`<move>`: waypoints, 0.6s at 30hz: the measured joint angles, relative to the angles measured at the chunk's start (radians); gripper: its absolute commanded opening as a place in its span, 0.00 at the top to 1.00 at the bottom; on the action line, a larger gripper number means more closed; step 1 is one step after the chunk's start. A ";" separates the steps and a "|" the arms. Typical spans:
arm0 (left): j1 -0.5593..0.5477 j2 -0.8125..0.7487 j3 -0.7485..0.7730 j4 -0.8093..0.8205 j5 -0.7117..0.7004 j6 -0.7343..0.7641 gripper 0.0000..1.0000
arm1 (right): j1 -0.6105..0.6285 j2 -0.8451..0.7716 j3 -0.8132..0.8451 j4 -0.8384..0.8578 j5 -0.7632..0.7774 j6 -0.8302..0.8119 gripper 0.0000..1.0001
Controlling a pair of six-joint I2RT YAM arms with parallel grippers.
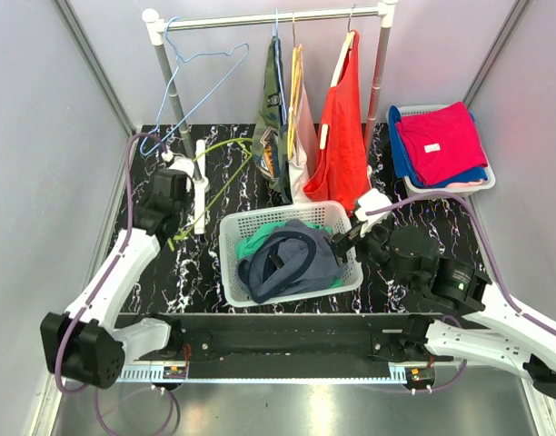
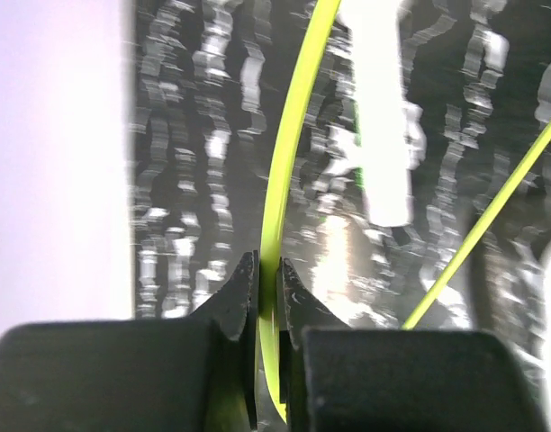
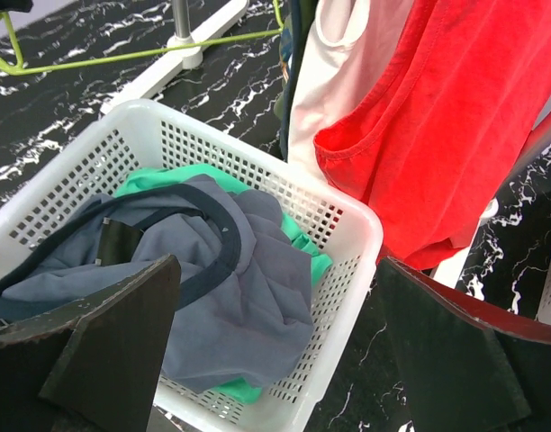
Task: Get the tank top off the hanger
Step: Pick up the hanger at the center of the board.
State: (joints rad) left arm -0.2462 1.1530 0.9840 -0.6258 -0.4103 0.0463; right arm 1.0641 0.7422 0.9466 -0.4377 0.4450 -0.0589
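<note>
Overhead, rail [image 1: 269,18]: carries the red tank top [image 1: 342,136] on its cream hanger [image 1: 342,56] at the right end, with a pink tank top [image 1: 305,136] just beside it.
Overhead, red tank top: the hem hangs near the far right corner of the centre basket [image 1: 228,263]. Treat it as the garment to free, judging by its nearness to the right tool.
Overhead, left tool [image 1: 183,166]: raised above the surface beside the rack foot [image 1: 201,186], on the green hanger [image 1: 214,186], which lies bare.
Overhead, right tool [image 1: 358,222]: by the basket's right rim, below the red hem.
Left wrist, left tool [image 2: 267,274]: jaws closed to a sliver, pinching the green hanger [image 2: 289,162] wire between the tips.
Left wrist, hazard: thin wire can pivot or slip in so narrow a pinch. If you swing it, it may hook the rack foot [image 2: 379,117].
Right wrist, right tool [image 3: 277,265]: spread fully and empty, above the basket [image 3: 347,216] and the grey tank top [image 3: 248,288] inside it.
Right wrist, hazard: the red tank top [image 3: 438,117] hangs against the pink tank top [image 3: 338,81], so a wide closure may take both. A straight downward pull may drag the hanger off the rail or tip the rack instead of clearing the straps. A low approach may catch the basket rim.
</note>
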 measured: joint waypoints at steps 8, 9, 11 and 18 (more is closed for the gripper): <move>0.004 -0.159 -0.137 0.146 -0.195 0.256 1.00 | 0.000 -0.059 0.001 -0.001 -0.008 0.023 0.00; 0.005 -0.183 -0.157 0.167 -0.210 0.298 1.00 | 0.000 -0.068 0.001 -0.002 -0.012 0.027 0.00; 0.007 -0.240 -0.187 0.191 -0.224 0.371 1.00 | 0.000 -0.081 0.001 -0.002 -0.019 0.032 0.00; 0.011 -0.579 -0.205 0.154 -0.107 0.576 1.00 | 0.000 -0.109 0.020 -0.016 -0.056 0.029 0.00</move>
State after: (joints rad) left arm -0.2356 0.5739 0.7792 -0.4713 -0.5171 0.6224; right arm 1.0641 0.6331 0.9665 -0.4534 0.3885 -0.0303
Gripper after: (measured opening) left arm 0.049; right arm 0.994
